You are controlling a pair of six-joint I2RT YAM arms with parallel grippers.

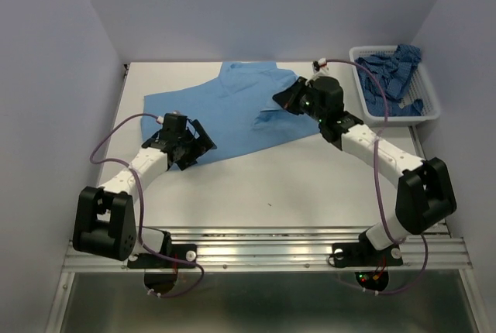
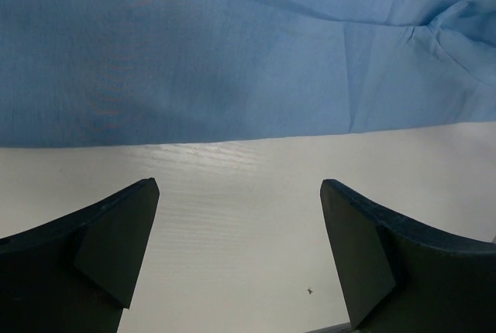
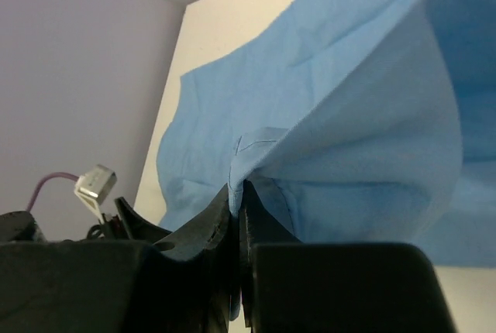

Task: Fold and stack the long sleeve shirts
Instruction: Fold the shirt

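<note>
At the left of the desk (image 1: pixel 310 182), the left gripper (image 2: pixel 239 190) is hovering low over the bare white surface with its fingers (image 2: pixel 101 248) spread wide apart and gripping nothing. The near edge of the light sky-blue shirt (image 1: pixel 232 112) is lying just beyond the fingertips, close to them but not touching. A small dark speck (image 2: pixel 310 292) is showing on the desk between the two fingers. The shirt itself is lying spread across the middle of the desk, towards the far side, with its collar end pointing to the right and its cloth mostly flat, showing a few shallow creases. Further right, the right gripper (image 3: pixel 239 197) is reaching in over the shirt's right-hand portion with its fingers pressed together, pinching a fold of the light blue cloth. The wrist view is showing that fold rising clear of the rest of the garment and draping away from the fingertips in a broad curve. At the far right corner of the desk, the white mesh basket (image 1: pixel 431 102) is standing well apart from the spread shirt, and the darker blue patterned shirt (image 1: pixel 391 70) is lying bunched inside it, untouched by either gripper.
</note>
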